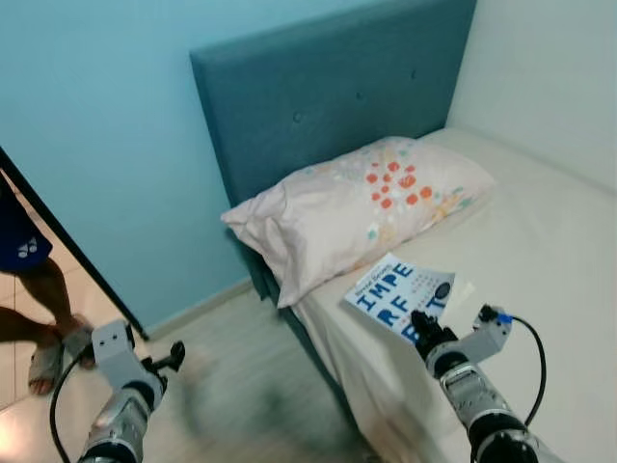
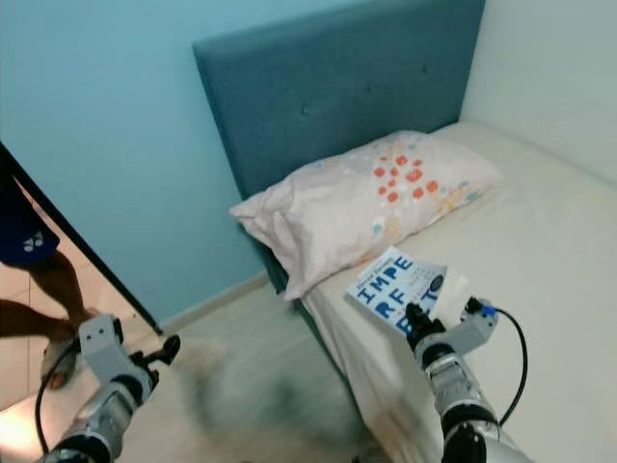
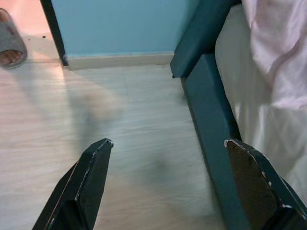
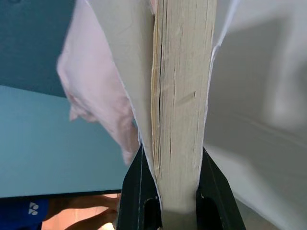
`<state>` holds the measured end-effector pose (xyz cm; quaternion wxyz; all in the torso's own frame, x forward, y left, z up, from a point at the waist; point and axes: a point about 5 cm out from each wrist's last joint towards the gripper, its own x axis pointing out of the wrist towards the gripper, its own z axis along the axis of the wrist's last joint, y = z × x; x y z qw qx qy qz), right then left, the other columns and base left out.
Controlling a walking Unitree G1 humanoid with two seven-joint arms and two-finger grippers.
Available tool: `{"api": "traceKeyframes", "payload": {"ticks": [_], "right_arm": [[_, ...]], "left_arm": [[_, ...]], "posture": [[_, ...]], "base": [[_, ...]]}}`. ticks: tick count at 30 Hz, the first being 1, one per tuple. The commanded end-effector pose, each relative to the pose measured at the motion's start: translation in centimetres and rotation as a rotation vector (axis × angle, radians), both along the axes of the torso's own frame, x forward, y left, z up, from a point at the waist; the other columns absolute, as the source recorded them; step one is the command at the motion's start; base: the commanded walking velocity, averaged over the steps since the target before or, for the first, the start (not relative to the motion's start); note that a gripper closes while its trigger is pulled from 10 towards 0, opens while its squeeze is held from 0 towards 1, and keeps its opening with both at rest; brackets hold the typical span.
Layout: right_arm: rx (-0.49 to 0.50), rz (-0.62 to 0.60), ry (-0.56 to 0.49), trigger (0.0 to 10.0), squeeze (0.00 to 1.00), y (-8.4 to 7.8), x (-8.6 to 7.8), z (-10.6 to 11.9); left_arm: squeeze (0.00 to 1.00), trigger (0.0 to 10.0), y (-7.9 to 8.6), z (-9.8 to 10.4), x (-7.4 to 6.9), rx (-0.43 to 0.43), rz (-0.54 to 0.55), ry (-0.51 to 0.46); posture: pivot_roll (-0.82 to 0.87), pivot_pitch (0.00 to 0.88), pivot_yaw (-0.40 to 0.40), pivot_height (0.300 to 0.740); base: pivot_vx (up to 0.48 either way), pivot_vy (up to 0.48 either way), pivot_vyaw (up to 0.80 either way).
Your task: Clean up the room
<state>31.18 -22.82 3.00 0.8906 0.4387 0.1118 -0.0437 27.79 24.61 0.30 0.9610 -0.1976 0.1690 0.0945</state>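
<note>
A white book with blue lettering [image 1: 398,294] is held up above the bed's near side, just below the flowered pillow [image 1: 362,207]. My right gripper [image 1: 421,325] is shut on the book's near edge. In the right wrist view the book's page block [image 4: 180,96] stands clamped between the two black fingers [image 4: 135,187]. My left gripper [image 3: 168,182] hangs open over the wooden floor [image 3: 120,143] beside the bed frame, with nothing between its fingers. It also appears low on the left [image 1: 166,365].
A teal headboard [image 1: 328,96] stands against the blue wall. The teal bed frame [image 3: 211,129] runs along the floor close to my left gripper. A person's legs in sandals [image 1: 43,328] stand at the far left by a dark door frame [image 1: 72,256].
</note>
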Motion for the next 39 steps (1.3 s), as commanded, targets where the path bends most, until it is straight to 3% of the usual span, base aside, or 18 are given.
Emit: {"api": "traceKeyframes", "payload": {"ticks": [1, 8, 14, 17, 28, 39], "right_arm": [[0.038, -0.002, -0.034, 10.0, 0.00, 0.4, 0.4, 0.4], [0.046, -0.007, -0.083, 10.0, 0.00, 0.7, 1.6, 1.7], [-0.002, -0.048, -0.002, 10.0, 0.00, 1.1, 2.1, 1.8], [0.002, -0.050, -0.006, 10.0, 0.00, 1.1, 2.2, 1.9], [0.010, -0.027, -0.123, 10.0, 0.00, 2.1, 5.3, 6.2], [0.011, -0.050, -0.164, 10.0, 0.00, 2.2, 6.3, 7.9]], "left_arm": [[0.00, 10.0, 1.1, -0.3, -0.8, 0.006, 0.018, 0.004], [0.00, 10.0, 1.8, 0.9, -0.2, 0.012, -0.013, -0.066], [0.00, 10.0, 2.0, 2.0, 0.3, 0.015, -0.066, -0.143], [0.00, 10.0, 2.0, 2.1, 0.3, 0.017, -0.074, -0.150], [0.00, 10.0, 2.9, 2.4, -0.8, 0.042, -0.143, -0.188], [0.00, 10.0, 2.3, 2.5, -0.8, 0.035, -0.179, -0.197]], "posture": [[0.01, 0.214, 0.098, 0.610], [0.05, 0.256, 0.114, 0.591], [0.10, 0.315, 0.125, 0.591], [0.10, 0.315, 0.125, 0.591], [0.16, 0.377, 0.151, 0.591], [0.16, 0.376, 0.152, 0.591]], "base": [[0.000, 0.000, 0.00], [0.000, 0.000, 0.00], [0.000, 0.000, 0.00], [0.000, 0.000, 0.00], [0.000, 0.000, 0.00], [0.000, 0.000, 0.00]]}}
